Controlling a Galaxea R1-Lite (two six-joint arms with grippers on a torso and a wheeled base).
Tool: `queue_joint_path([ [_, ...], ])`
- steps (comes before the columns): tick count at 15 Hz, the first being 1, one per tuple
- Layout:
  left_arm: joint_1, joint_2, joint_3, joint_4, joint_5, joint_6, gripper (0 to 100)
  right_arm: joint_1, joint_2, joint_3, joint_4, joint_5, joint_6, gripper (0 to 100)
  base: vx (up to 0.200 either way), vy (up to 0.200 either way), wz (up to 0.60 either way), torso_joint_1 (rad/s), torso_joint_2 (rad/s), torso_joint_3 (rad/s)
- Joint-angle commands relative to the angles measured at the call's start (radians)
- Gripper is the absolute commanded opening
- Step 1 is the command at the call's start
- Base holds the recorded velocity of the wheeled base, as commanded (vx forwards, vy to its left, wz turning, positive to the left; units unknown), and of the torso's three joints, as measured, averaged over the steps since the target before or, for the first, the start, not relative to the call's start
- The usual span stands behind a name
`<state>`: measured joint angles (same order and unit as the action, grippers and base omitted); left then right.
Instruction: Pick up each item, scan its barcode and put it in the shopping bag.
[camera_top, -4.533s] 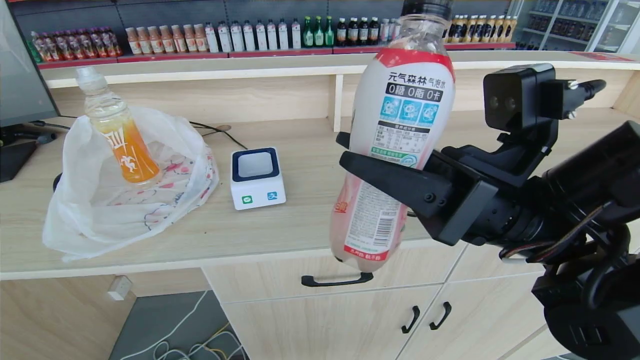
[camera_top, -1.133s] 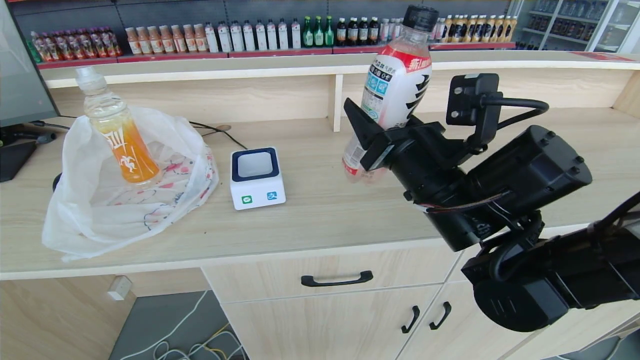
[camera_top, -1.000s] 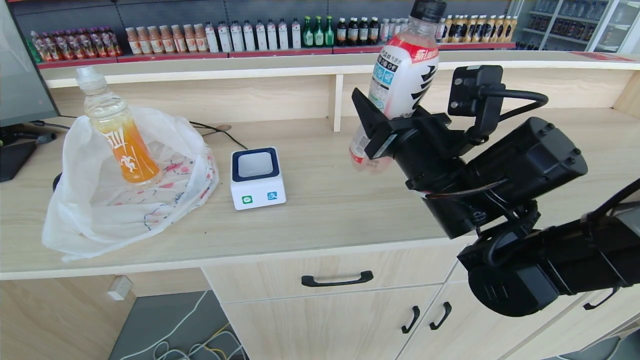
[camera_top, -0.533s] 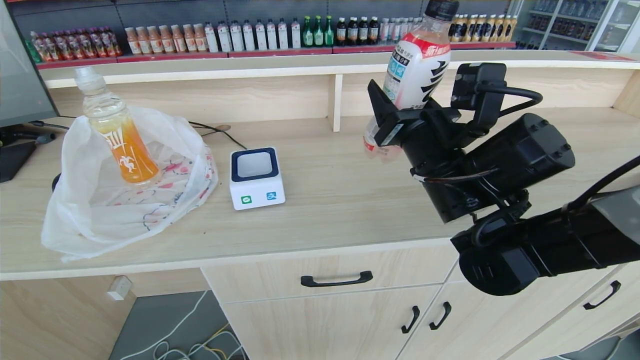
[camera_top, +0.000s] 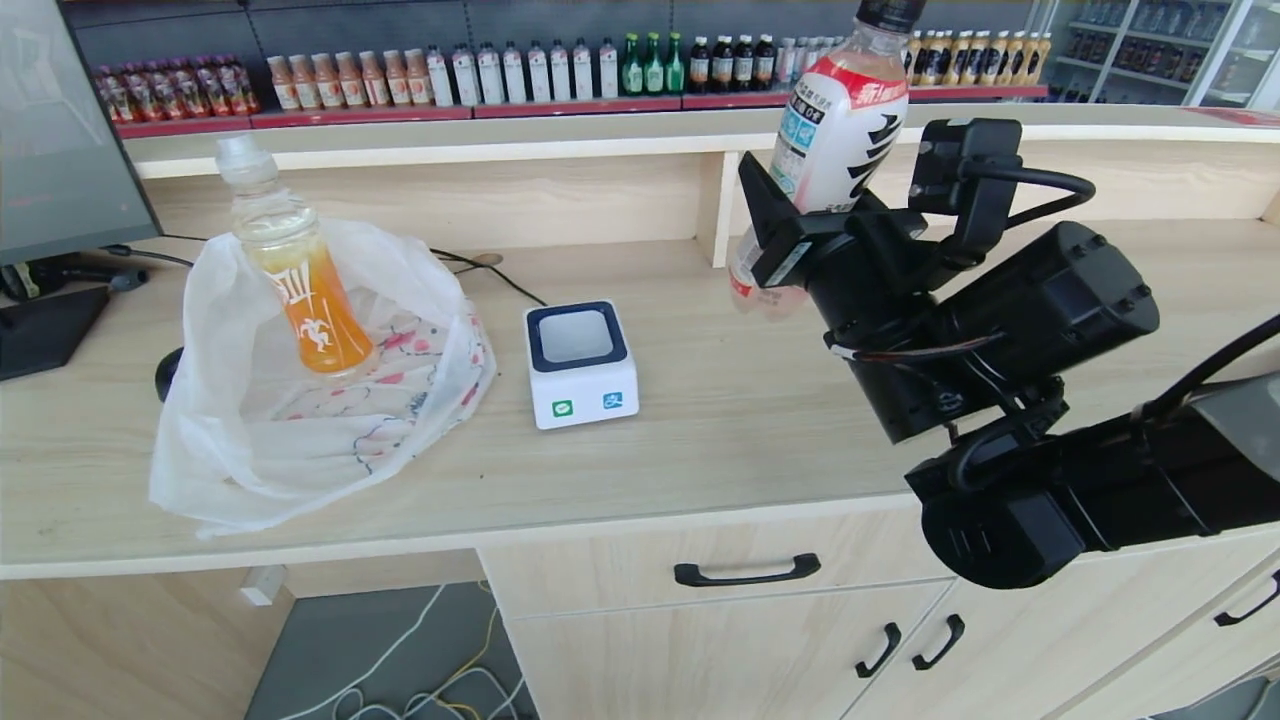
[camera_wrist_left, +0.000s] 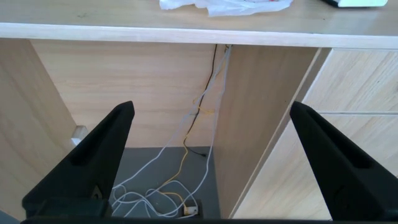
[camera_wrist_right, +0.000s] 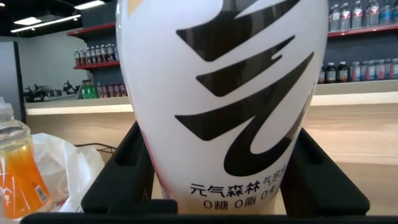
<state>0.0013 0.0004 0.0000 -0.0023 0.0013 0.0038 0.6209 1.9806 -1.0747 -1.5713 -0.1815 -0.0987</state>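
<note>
The right gripper (camera_top: 800, 228) has its jaws closed around the lower body of the pink-and-white bottle (camera_top: 838, 125). It holds the bottle upright in the air, cap up, above the counter (camera_top: 720, 430) and to the right of the white scanner (camera_top: 580, 362). The barcode itself cannot be made out.

The step in hand looks like the move to the shopping bag, after the scan. To do it well, the arm needs to carry the bottle left until it hangs over the open bag, past the scanner. The gripper then has to lower the bottle into the bag and let go. A slow move seems wise, since the smooth label could slip in the jaws.

The shopping bag (camera_top: 250, 450) lies open on the left of the counter. An orange bottle (camera_top: 302, 295) stands inside it, so the drop should aim beside that bottle.

The left gripper (camera_wrist_left: 211, 115) hangs wide open and empty below the counter edge.
</note>
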Motion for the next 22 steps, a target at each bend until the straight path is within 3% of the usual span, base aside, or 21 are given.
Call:
queue_joint_path([
  [1, 0.000, 0.000, 0.000, -0.001, 0.000, -0.001, 100, 0.000, -0.017, 0.001, 0.000, -0.001, -0.003, 0, 0.000, 0.200, 0.00, -0.002, 0.00, 0.002],
  [11, 0.000, 0.000, 0.000, -0.001, -0.001, -0.002, 100, 0.005, -0.039, 0.005, 0.000, -0.001, -0.105, 0, 0.000, 0.200, 0.00, 0.002, 0.00, 0.002],
  [16, 0.000, 0.000, 0.000, -0.001, -0.001, 0.001, 100, 0.005, -0.054, 0.010, 0.000, -0.001, -0.168, 0, 0.000, 0.000, 0.00, 0.000, 0.00, 0.000],
  [22, 0.000, 0.000, 0.000, -0.001, 0.000, -0.001, 100, 0.096, -0.095, 0.007, 0.000, 0.004, -0.349, 0, 0.000, 0.000, 0.00, 0.000, 0.00, 0.000],
])
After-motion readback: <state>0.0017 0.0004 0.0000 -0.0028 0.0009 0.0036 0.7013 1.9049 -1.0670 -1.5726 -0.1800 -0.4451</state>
